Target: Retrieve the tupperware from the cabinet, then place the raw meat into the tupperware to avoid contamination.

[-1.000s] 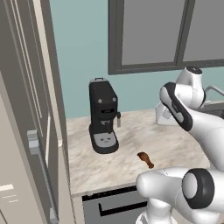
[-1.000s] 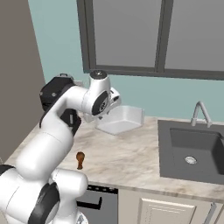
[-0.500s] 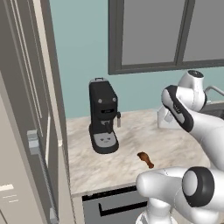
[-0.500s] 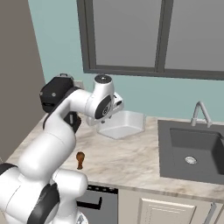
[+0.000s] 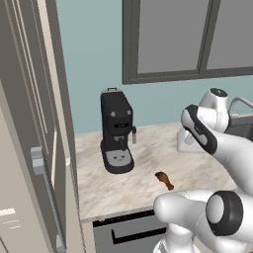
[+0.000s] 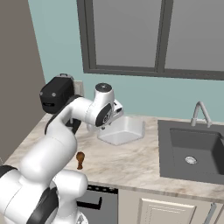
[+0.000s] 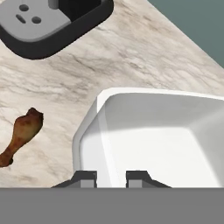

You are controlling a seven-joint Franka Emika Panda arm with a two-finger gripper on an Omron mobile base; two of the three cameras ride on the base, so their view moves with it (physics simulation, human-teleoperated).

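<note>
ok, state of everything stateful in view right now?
tupperware: lidless, empty, upright above the counter, its wall pinched between the fingers
raw meat: loose on the counter, outside the tub
cabinet: door open
coffee machine: upright, nothing on its drip tray
faucet: no water running
sink: empty

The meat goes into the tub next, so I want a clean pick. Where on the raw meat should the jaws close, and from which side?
Come straight down from above: the raw meat lies flat on the counter, clear of the tupperware. Close across the thick rounded end rather than the thin shank, jaws set crosswise to its long axis; that end probably gives the surest hold.
</note>
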